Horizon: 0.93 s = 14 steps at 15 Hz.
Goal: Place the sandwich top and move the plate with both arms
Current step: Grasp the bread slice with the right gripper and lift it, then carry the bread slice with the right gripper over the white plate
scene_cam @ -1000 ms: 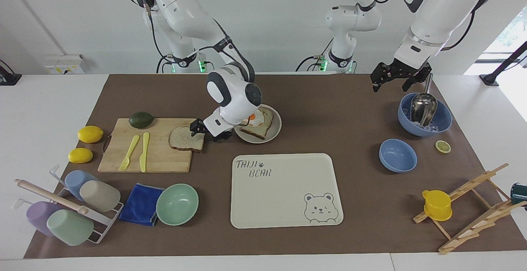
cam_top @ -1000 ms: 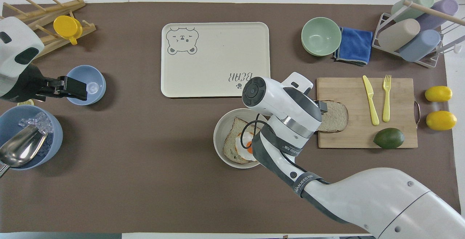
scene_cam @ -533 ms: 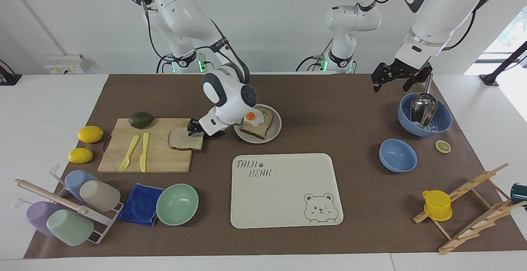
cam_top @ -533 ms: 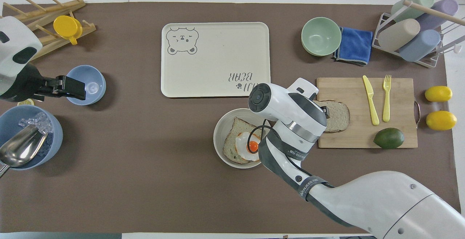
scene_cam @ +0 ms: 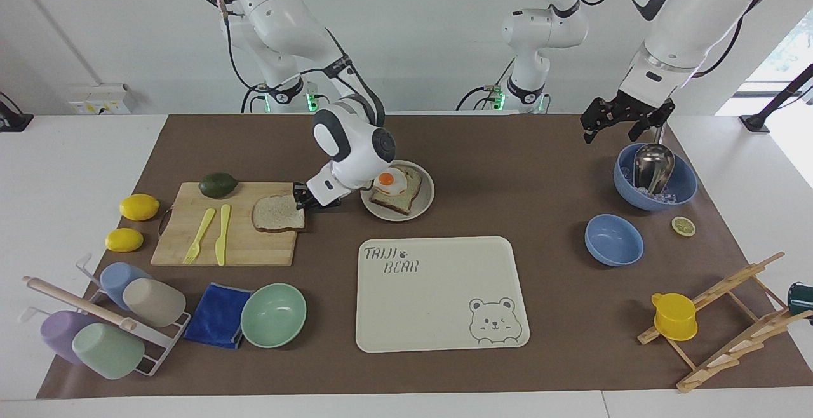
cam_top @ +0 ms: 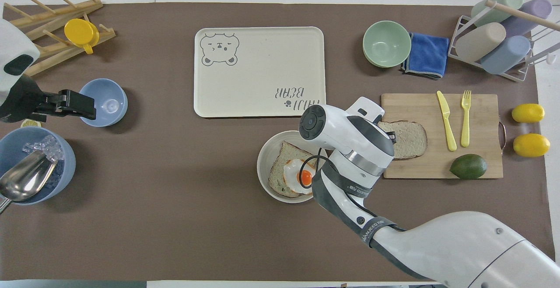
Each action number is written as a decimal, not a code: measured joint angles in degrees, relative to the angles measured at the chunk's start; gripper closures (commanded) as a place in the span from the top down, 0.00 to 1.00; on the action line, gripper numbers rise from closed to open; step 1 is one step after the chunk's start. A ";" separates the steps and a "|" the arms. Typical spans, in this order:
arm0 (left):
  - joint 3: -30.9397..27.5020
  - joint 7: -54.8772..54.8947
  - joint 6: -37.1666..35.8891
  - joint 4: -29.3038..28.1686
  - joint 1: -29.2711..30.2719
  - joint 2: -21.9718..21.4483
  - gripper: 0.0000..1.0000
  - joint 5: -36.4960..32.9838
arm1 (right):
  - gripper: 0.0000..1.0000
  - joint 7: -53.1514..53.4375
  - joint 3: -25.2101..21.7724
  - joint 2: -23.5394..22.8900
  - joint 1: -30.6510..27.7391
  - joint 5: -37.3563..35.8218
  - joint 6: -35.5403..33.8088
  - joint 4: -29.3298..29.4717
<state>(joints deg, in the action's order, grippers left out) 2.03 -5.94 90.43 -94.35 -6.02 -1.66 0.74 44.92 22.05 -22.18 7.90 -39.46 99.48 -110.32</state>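
Note:
The sandwich top (scene_cam: 277,213), a plain tan slice, lies on the wooden cutting board (scene_cam: 248,249) at its edge nearest the plate; it also shows in the overhead view (cam_top: 409,134). My right gripper (scene_cam: 303,202) is low at that slice's plate-side edge, touching it; in the overhead view (cam_top: 390,137) the wrist hides most of the gripper. The round beige plate (scene_cam: 424,205) beside the board holds a slice with a fried egg (scene_cam: 389,180). My left gripper (scene_cam: 611,133) waits open, raised over the mat by the ice bowl (scene_cam: 686,192).
A cream bear tray (scene_cam: 438,297) lies farther from the robots than the plate. A knife, fork and avocado (scene_cam: 218,185) sit on the board. Two lemons, a cup rack, a blue cloth and a green bowl (scene_cam: 273,315) are at the right arm's end; a small blue bowl (scene_cam: 613,240) and wooden rack at the left arm's.
The right gripper moved from over the plate's edge to the slice's edge, and the slice slid farther onto the board, away from the plate. The left gripper shifted slightly.

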 measured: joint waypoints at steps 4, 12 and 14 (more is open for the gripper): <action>0.00 0.00 0.00 0.00 0.00 0.00 1.00 0.00 | 0.00 -0.20 3.37 -0.22 0.04 -0.07 -5.61 4.07; 0.00 0.00 0.45 0.00 0.20 -0.01 1.00 0.00 | 0.00 3.95 9.79 -2.73 7.68 2.85 -13.92 13.06; 0.00 0.00 0.48 -0.02 0.23 -0.01 1.00 0.00 | 0.00 6.10 10.65 -3.70 8.47 3.40 -11.61 13.82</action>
<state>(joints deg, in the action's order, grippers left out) 2.03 -5.95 90.91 -94.37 -5.79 -1.67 0.74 51.02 32.70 -25.88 16.37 -36.06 87.87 -96.50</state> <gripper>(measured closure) 0.000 0.921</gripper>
